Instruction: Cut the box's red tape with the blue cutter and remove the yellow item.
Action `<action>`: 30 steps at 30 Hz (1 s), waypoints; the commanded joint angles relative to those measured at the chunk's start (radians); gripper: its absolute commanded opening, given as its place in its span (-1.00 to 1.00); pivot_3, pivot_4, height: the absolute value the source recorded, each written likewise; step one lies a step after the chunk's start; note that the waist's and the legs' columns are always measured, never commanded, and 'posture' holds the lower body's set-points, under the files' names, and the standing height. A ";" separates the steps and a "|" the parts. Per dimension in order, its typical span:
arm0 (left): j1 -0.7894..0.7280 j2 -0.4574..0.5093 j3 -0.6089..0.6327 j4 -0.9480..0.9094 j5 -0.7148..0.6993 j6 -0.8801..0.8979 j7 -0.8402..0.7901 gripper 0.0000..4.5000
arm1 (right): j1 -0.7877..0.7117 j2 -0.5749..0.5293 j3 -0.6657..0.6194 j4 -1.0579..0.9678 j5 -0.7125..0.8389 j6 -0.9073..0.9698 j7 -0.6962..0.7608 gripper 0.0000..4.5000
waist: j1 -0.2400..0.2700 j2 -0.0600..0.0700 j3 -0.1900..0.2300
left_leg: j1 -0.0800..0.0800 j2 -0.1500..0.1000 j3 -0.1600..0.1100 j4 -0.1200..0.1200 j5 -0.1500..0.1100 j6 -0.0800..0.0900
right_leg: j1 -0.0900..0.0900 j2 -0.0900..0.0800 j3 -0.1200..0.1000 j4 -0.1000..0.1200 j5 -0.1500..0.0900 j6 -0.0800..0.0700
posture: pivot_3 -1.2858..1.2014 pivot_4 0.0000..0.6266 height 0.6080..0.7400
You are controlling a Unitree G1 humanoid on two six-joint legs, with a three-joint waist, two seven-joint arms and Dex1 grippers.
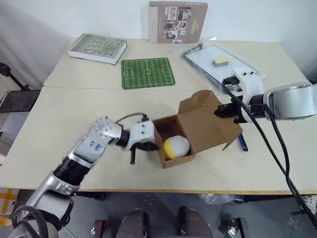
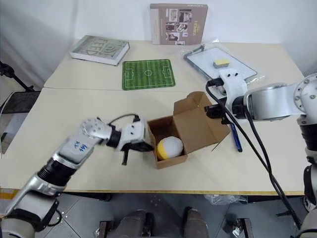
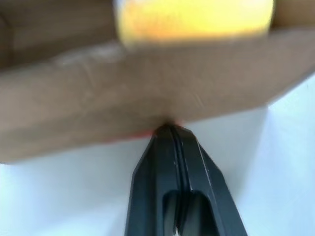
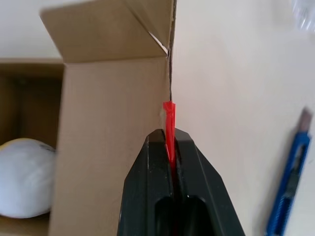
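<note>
The box (image 1: 181,139) sat open on the tabletop (image 1: 74,119), between the two hands, its lid flap raised and leaning toward the right hand (image 1: 221,111). That hand's fingers (image 4: 152,196) were pressed together on the edge of the raised flap, with the strip of red tape (image 4: 169,129) pinched between them and sticking up past their tips. The left hand (image 1: 133,154) rested just beside the opposite wall of the box, its fingers (image 3: 197,177) pressed together with nothing between them, their tips touching the lower edge of the cardboard where a sliver of red showed.

The yellow item (image 1: 177,147), a rounded yellow and white object, lay inside the open box, just beyond the wall from the left hand and below the flap held by the right hand. The blue cutter (image 1: 243,143) lay flat on the tabletop just beside the box, beneath the right hand and apart from its fingers, gripped by neither hand.
</note>
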 commanded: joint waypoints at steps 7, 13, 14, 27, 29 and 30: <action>-0.005 -0.058 0.025 0.047 0.038 -0.045 0.049 -1.00 | 0.194 0.064 -0.065 -0.132 0.024 -0.106 -0.081 -0.99 | -0.003 0.000 0.000 | 0.000 0.001 0.002 0.000 0.000 0.000 | 0.000 0.000 -0.004 0.000 0.000 0.000 | 0.03 -0.52 1.00; 0.007 -0.055 0.035 0.032 0.034 -0.036 0.039 -1.00 | 0.270 0.086 -0.086 -0.226 -0.082 -0.160 -0.047 -0.80 | -0.005 0.000 0.000 | 0.001 0.001 0.001 0.000 0.000 0.000 | 0.001 0.000 -0.003 0.000 0.000 0.001 | 0.03 -0.52 1.00; 0.010 -0.052 0.038 0.028 0.031 -0.031 0.037 -1.00 | 0.277 0.085 -0.091 -0.237 -0.091 -0.163 -0.040 -0.68 | -0.006 0.000 0.000 | 0.001 0.001 0.001 0.000 0.000 0.000 | 0.001 0.000 -0.003 0.000 0.000 0.000 | 0.03 -0.52 1.00; 0.047 0.023 0.123 0.001 -0.021 0.037 0.012 -1.00 | 0.396 0.012 -0.266 -0.417 -0.423 -0.184 0.343 0.98 | -0.008 0.000 0.000 | 0.002 0.002 0.001 -0.001 0.000 0.000 | 0.000 0.001 -0.002 0.000 0.000 0.000 | 0.03 -0.52 1.00; 0.044 0.039 0.142 0.015 -0.027 0.037 0.009 -1.00 | 0.413 -0.010 -0.294 -0.431 -0.500 -0.196 0.434 0.98 | -0.008 0.001 0.000 | 0.002 0.002 0.001 -0.001 0.000 0.000 | 0.000 0.001 -0.002 0.000 0.000 0.000 | 0.03 -0.52 1.00; 0.039 0.053 0.163 0.023 -0.033 0.042 0.009 -1.00 | 0.433 -0.037 -0.318 -0.434 -0.554 -0.213 0.497 0.98 | -0.008 0.001 0.000 | 0.002 0.001 0.001 -0.001 0.000 0.000 | 0.000 0.001 -0.002 0.000 0.000 0.001 | 0.03 -0.52 1.00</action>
